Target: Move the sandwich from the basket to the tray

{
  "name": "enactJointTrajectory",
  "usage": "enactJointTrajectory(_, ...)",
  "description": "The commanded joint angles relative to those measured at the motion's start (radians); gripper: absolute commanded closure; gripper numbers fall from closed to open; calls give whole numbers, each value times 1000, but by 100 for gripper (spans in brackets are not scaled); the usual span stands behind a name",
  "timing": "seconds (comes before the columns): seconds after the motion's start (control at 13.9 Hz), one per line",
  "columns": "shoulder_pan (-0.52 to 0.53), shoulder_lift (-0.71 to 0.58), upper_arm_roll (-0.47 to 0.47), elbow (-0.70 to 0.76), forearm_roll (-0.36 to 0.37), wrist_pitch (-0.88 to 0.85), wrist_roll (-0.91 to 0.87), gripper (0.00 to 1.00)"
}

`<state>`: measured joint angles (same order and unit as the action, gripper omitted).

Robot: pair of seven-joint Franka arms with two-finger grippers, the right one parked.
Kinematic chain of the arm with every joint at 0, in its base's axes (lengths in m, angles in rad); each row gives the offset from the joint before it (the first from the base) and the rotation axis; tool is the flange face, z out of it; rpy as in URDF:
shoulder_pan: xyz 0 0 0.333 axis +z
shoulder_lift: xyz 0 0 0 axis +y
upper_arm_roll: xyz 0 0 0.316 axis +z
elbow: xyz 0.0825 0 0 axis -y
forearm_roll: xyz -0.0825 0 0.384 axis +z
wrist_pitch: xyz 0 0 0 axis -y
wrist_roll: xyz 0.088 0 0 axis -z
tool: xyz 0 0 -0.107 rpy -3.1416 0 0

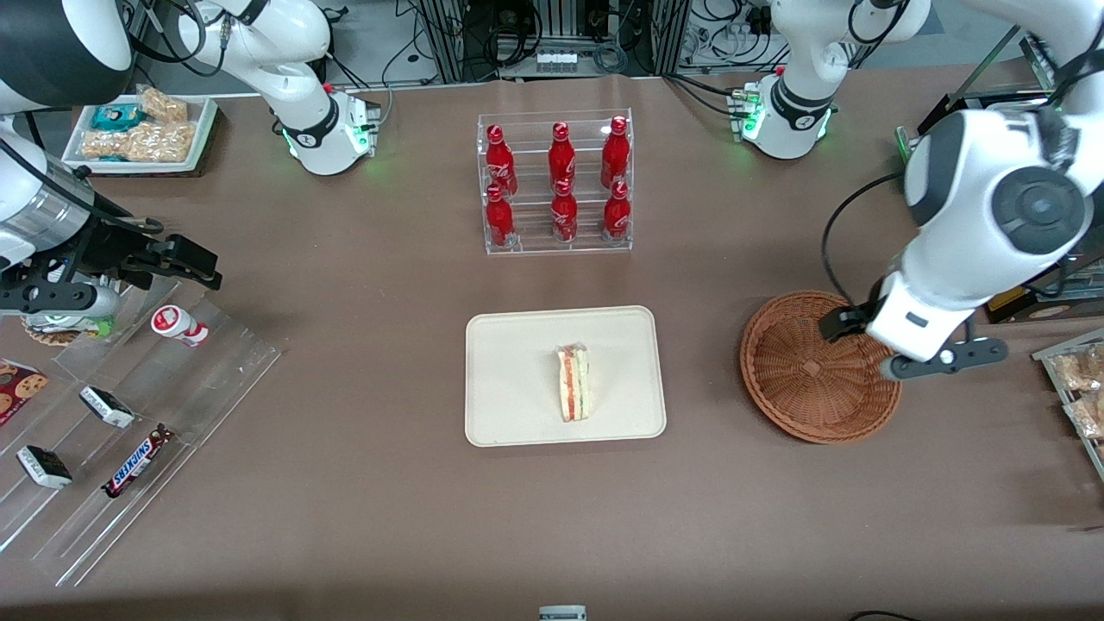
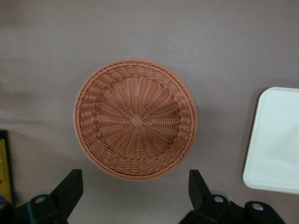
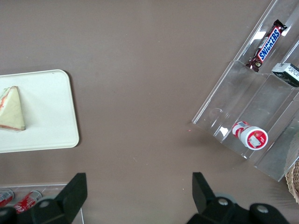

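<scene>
The sandwich (image 1: 573,384) lies on its side on the cream tray (image 1: 517,379), near the tray's middle; it also shows in the right wrist view (image 3: 11,109) on the tray (image 3: 46,112). The wicker basket (image 1: 802,379) stands beside the tray toward the working arm's end and holds nothing. My left gripper (image 1: 890,345) hangs above the basket's edge, open and empty. In the left wrist view the basket (image 2: 84,116) lies below the gripper (image 2: 134,179), with its fingers (image 2: 72,184) wide apart, and a corner of the tray (image 2: 275,144) shows beside it.
A clear rack of red bottles (image 1: 556,185) stands farther from the front camera than the tray. A clear stepped rack with snack bars (image 1: 129,414) lies toward the parked arm's end. A white tray of snacks (image 1: 142,129) and another snack tray (image 1: 1078,388) sit at the table's ends.
</scene>
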<state>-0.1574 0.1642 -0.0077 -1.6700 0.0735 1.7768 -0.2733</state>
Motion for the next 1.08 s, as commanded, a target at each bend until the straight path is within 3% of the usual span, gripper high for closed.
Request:
enactJointTrajectory(0.0,77,-93,-11,-24,-70,-48,210,0)
enactJointTrajectory(0.43,125,-207,15,10,-81,-144,534,0)
enactJointTrajectory(0.65,125,-212,40,53,-87,-227,553,0)
enactJointTrajectory(1.01,124,-195,40,50,-116,-205,476,0)
